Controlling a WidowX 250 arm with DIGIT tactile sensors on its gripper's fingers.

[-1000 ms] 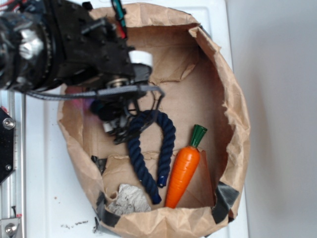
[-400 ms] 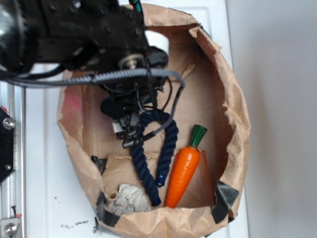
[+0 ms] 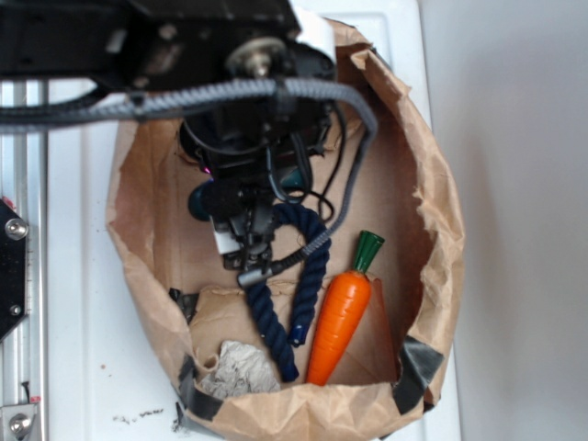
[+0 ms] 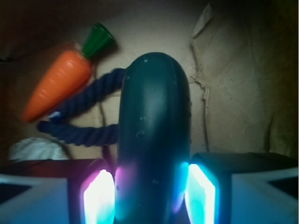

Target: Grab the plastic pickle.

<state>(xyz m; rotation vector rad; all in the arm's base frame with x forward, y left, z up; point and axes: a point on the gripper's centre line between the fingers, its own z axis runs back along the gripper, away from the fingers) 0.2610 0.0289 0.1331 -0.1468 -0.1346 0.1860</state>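
Crumpled pale wad (image 4: 32, 149): low, out past the left finger in the wrist view; a grey-white lump against the bag's near wall in the exterior view
Orange plastic carrot with green top (image 4: 58, 79): beyond and left of the left finger, tilted, green end farthest from the fingers; touching the rope
Navy twisted rope (image 4: 79, 112): bent in a U, running behind the pickle on the left-finger side; in the exterior view its bend lies right under the gripper
Smooth dark green oblong plastic pickle (image 4: 154, 140): standing lengthwise between the two fingers, rounded end poking out ahead of them; hidden by the arm in the exterior view
Gripper (image 4: 149, 193): lit fingers (image 4: 98, 196) pressed against both flanks of the pickle, clamped on it
Brown paper bag (image 3: 432, 230): torn floor and creased wall ahead and right of the right finger; rolled rim surrounds everything
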